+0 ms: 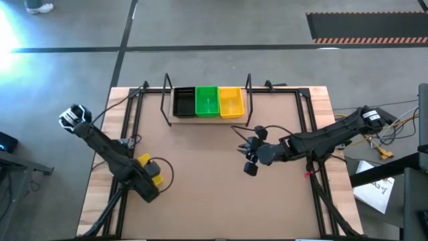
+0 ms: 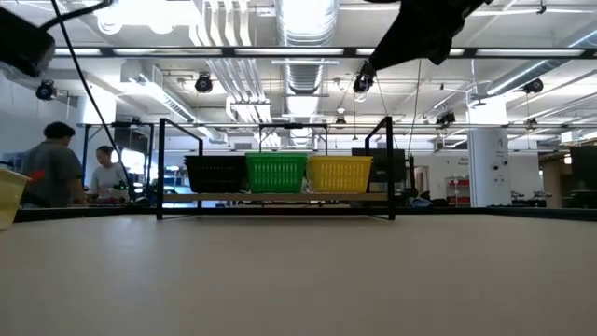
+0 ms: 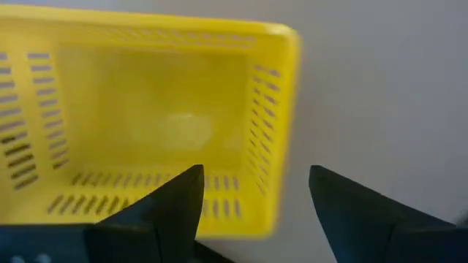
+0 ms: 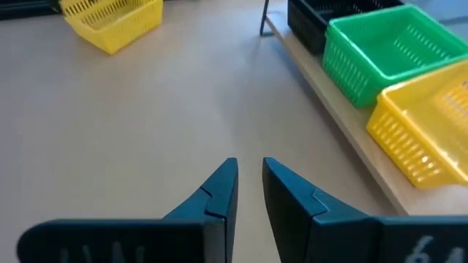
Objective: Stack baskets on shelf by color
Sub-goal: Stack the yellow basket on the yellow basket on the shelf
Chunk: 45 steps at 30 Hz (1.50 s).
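A loose yellow basket [image 1: 152, 174] stands on the table near its left near corner, open side up. My left gripper [image 3: 254, 179] hangs over it, pointing down and open. One finger is above the basket's inside, the other outside its end wall [image 3: 276, 146], and neither shows contact. The shelf [image 2: 280, 198] at the far middle carries a black basket [image 1: 184, 102], a green basket [image 1: 206, 101] and a yellow basket [image 1: 231, 102] side by side. My right gripper [image 4: 248, 168] hovers over bare table right of centre, its fingers a narrow gap apart with nothing between them.
Black wire uprights [image 1: 165, 100] stand at both ends of the shelf. Bare tabletop [image 1: 200, 167] lies between the two arms. Cables run over the table near the right arm [image 1: 267, 128]. People stand in the room beyond the far edge [image 2: 56, 168].
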Tool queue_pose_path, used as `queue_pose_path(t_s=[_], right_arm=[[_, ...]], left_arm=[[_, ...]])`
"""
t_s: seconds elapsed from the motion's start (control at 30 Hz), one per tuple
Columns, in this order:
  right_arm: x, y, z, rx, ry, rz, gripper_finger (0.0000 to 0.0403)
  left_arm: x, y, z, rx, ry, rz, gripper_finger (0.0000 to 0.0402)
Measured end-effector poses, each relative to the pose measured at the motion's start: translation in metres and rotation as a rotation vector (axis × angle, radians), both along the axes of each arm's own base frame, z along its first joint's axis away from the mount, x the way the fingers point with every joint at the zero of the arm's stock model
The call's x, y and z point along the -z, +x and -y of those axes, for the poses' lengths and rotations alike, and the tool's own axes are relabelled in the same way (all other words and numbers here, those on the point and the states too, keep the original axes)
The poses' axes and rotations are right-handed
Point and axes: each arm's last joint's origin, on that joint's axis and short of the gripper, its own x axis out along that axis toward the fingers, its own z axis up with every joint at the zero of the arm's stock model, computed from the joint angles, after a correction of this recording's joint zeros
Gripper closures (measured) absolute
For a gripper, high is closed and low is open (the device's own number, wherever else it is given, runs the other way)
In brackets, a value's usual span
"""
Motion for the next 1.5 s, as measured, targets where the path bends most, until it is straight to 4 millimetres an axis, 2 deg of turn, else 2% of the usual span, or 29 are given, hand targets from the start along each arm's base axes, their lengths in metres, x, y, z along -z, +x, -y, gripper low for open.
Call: queue_pose_path(t_s=[0.17,0.4,0.63,0.73,0.87,0.97,1.07,1.2,1.33,1.43,1.5], right_arm=[[-0.009,0.000,0.000,-0.015,-0.018,0.022,0.0346],[-0.014,-0.001,0.001,-0.013,-0.018,0.036,0.0346],[-0.014,-0.001,0.001,-0.013,-0.018,0.036,0.0346],[-0.015,-0.002,0.001,-0.015,-0.018,0.031,0.0346],[-0.023,-0.012,0.003,-0.021,-0.008,-0.030,0.0346],[-0.039,-0.025,0.006,-0.013,-0.003,-0.106,0.0346],[-0.057,-0.040,0.011,0.002,-0.014,-0.185,0.0346],[-0.076,-0.060,0.013,0.029,0.017,-0.202,0.0346],[-0.081,-0.080,0.007,0.032,0.083,-0.171,0.0346],[-0.075,-0.091,0.000,0.014,0.104,-0.170,0.0346],[-0.070,-0.096,-0.005,0.008,0.123,-0.175,0.0346]], left_arm=[[0.020,0.000,-0.002,-0.003,0.077,-0.045,0.0196],[0.033,0.005,0.002,-0.006,0.112,-0.046,0.0289],[0.039,0.006,0.003,-0.004,0.133,-0.069,0.0357],[0.033,0.009,0.006,0.010,0.115,-0.049,0.0391],[0.010,0.021,0.014,0.122,0.057,0.027,0.0400],[-0.019,0.038,0.017,0.205,0.003,0.124,0.0401],[-0.055,0.062,0.009,0.227,-0.040,0.250,0.0401],[-0.110,0.105,-0.021,0.219,0.000,0.505,0.0401],[-0.153,0.158,-0.061,0.237,0.149,0.770,0.0401],[-0.168,0.197,-0.095,0.245,0.270,0.895,0.0401],[-0.169,0.220,-0.120,0.239,0.347,0.929,0.0401]])
